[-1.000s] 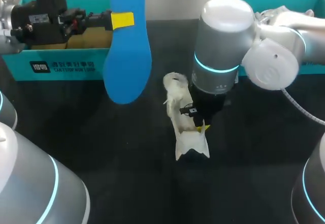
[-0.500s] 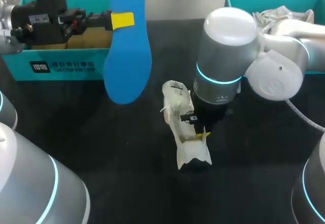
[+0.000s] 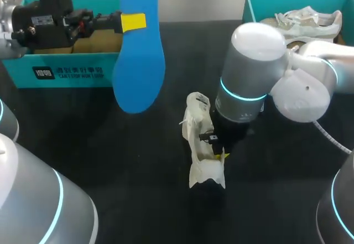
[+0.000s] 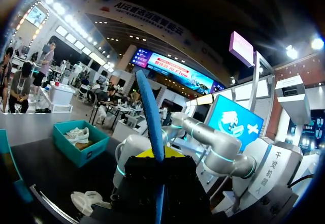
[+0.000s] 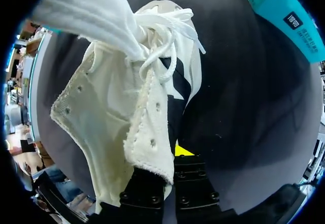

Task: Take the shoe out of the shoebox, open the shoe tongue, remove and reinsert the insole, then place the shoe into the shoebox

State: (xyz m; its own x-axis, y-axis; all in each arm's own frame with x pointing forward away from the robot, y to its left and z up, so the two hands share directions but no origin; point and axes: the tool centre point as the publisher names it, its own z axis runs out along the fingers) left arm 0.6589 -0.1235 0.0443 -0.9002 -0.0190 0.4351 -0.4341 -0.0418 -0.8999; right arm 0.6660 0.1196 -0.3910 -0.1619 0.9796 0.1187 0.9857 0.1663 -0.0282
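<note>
Left of the white shoe [image 3: 200, 139], my left tool [image 3: 133, 21] is clamped on the blue insole [image 3: 138, 61], which stands with its long axis upright. The shoe sits on the tabletop [image 3: 110, 161], its long axis running away from me. My right tool [image 3: 221, 155] grips its upper near the closer end.

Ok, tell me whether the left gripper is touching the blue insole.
Touching. In the head view the left gripper has a yellow tip flat against the blue insole. The left wrist view shows the insole rising edge-on out of that gripper.
</note>
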